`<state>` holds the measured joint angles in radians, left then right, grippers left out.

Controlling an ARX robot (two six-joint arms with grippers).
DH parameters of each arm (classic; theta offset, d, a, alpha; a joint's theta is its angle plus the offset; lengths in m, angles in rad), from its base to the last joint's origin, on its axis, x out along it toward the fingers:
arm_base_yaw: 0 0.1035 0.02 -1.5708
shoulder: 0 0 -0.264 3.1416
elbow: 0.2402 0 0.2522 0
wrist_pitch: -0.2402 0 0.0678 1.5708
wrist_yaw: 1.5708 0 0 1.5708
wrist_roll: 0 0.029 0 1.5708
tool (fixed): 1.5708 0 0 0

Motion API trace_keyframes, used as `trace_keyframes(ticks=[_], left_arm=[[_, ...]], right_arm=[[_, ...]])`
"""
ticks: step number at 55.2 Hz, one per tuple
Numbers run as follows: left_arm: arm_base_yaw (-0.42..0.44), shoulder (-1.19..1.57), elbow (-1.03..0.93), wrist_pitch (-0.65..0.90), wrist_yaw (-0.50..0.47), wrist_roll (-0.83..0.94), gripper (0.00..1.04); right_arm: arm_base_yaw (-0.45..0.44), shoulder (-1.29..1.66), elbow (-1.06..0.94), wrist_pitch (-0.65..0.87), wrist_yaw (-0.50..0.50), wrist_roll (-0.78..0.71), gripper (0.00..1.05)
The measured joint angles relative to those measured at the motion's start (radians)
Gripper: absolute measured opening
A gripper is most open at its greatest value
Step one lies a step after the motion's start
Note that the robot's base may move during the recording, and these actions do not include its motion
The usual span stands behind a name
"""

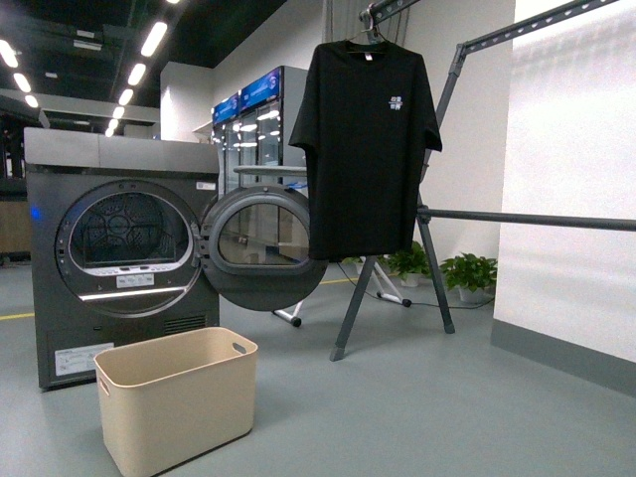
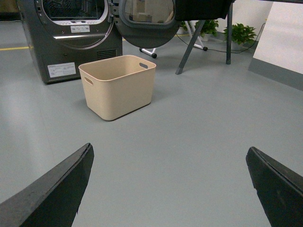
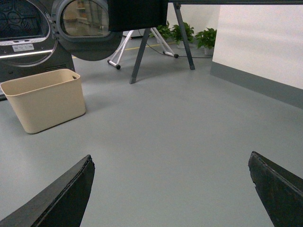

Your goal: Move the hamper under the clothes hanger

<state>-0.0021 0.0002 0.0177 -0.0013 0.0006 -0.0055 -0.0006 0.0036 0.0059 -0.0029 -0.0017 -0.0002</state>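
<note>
Shows the hamper (image 1: pixel 177 396) standing on the grey floor just before the open dryer (image 1: pixel 119 248), well ahead of the left gripper (image 2: pixel 169 150) and the right gripper (image 3: pixel 170 158). Finds both pairs of jaws spread wide, holding nothing. Places the clothes hanger (image 1: pixel 527 219), black T-shirt (image 1: pixel 365 149) hung on it, off to the hamper's right, not above it.

Bright even light from ceiling strips (image 1: pixel 151 40), soft faint shadows on the floor (image 2: pixel 189 142) (all views fairly sharp).
</note>
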Motion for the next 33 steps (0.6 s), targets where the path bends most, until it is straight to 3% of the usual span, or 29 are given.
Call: trace_keyframes(ticks=[33], left_arm=[[0.000,0.000,0.000,0.000,0.000,0.000,0.98]], right_arm=[[0.000,0.000,0.000,0.000,0.000,0.000,0.97]])
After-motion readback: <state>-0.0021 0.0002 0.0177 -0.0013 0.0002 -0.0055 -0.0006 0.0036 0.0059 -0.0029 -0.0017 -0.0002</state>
